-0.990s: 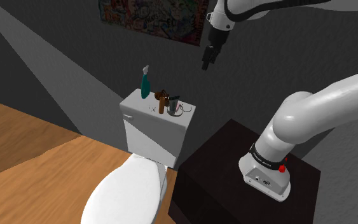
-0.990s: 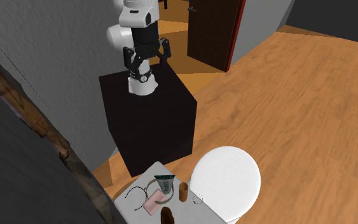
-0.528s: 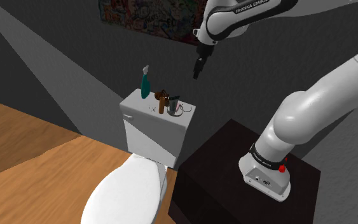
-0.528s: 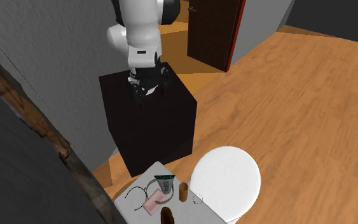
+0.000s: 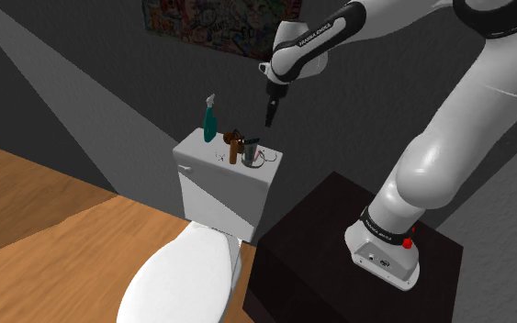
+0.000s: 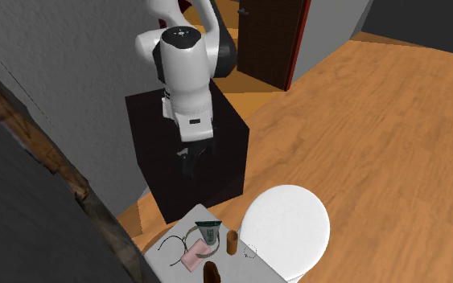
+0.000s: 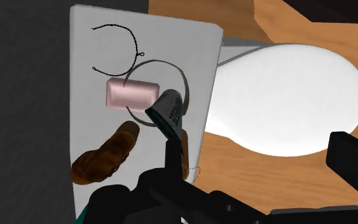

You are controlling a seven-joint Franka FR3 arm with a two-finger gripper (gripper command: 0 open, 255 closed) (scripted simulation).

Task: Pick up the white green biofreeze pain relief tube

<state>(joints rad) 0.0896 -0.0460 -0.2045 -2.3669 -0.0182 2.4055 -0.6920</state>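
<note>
Poised high over the white toilet tank lid (image 7: pixel 85 121), pincer (image 5: pixel 268 117) spread apart and empty. Below it, at the lid's right end in the shoulder view: the white-and-green Biofreeze tube (image 7: pixel 168 114), ringed by a wire loop (image 7: pixel 185 84), against or just beside a pink soap bar (image 7: pixel 131 94), possibly propped upright. Risks on descent: toppling the tube, snagging the loop, bumping the brown lumpy object (image 7: pixel 104 156) farther left.

Tube (image 7: pixel 169 113) grey-white with a dark green end; block (image 7: pixel 133 94) pink; tank (image 7: pixel 87 121) and lid (image 7: pixel 292 95) white; bottle (image 5: pixel 209 120) teal; stand (image 6: pixel 224 161) black; floor (image 6: pixel 377 120) orange woodgrain; poster (image 5: pixel 215 23) multicoloured blotches; wall (image 5: pixel 82 64) grey.
</note>
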